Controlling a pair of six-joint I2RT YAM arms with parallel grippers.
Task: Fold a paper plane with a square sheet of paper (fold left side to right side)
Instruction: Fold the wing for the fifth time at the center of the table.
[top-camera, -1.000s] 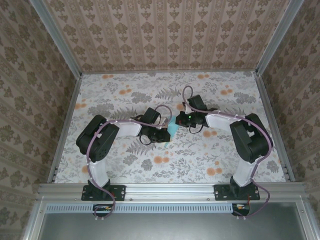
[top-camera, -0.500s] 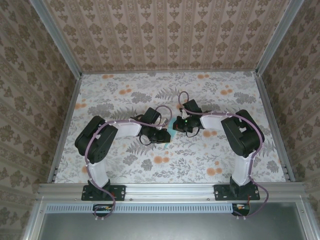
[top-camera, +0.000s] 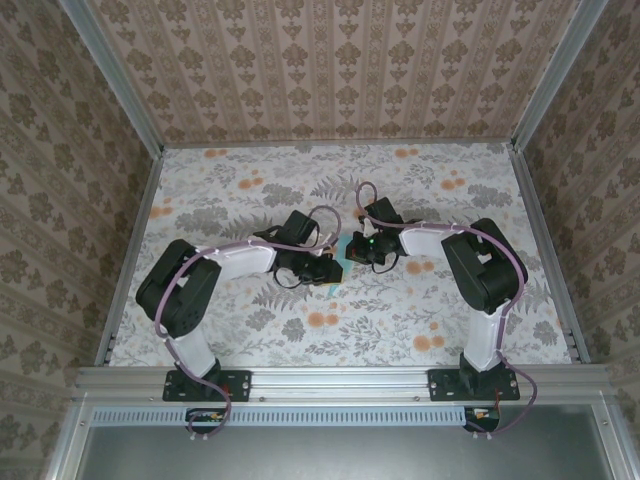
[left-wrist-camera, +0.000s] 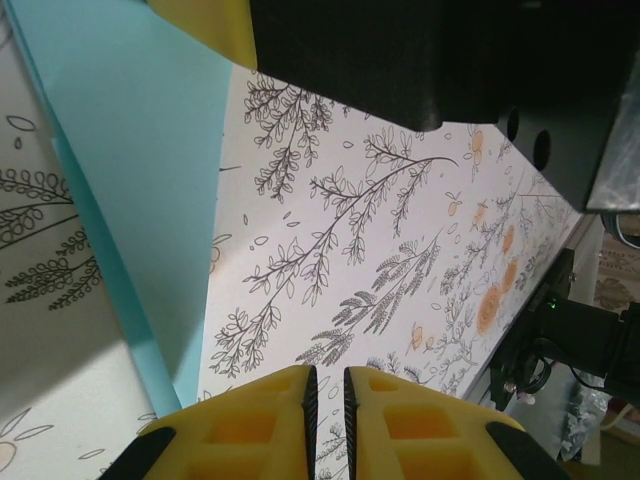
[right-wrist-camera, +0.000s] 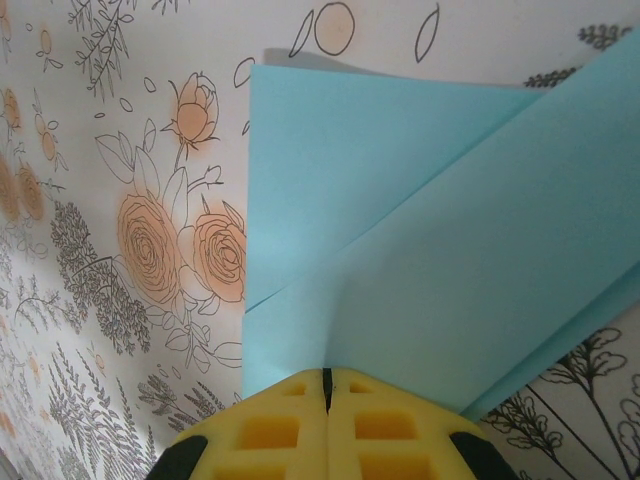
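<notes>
The turquoise-blue square sheet of paper lies folded in layers on the flowered table, a slanted flap edge crossing it. In the top view only a sliver of the paper shows between the two wrists. My right gripper is shut, its yellow tips set down on the paper's near part; I cannot tell if any paper is pinched. My left gripper stands just left of the paper, its jaws a narrow slit apart with bare table showing through. Both grippers, left and right, meet at mid-table.
The flowered table cover runs out to low metal rails and patterned walls on three sides. In the left wrist view, the right gripper's yellow finger and black body hang close over the paper's top.
The left gripper's jaws have parted slightly and its elbow has swung down and to the left. The right arm moved a little left, then held still.
</notes>
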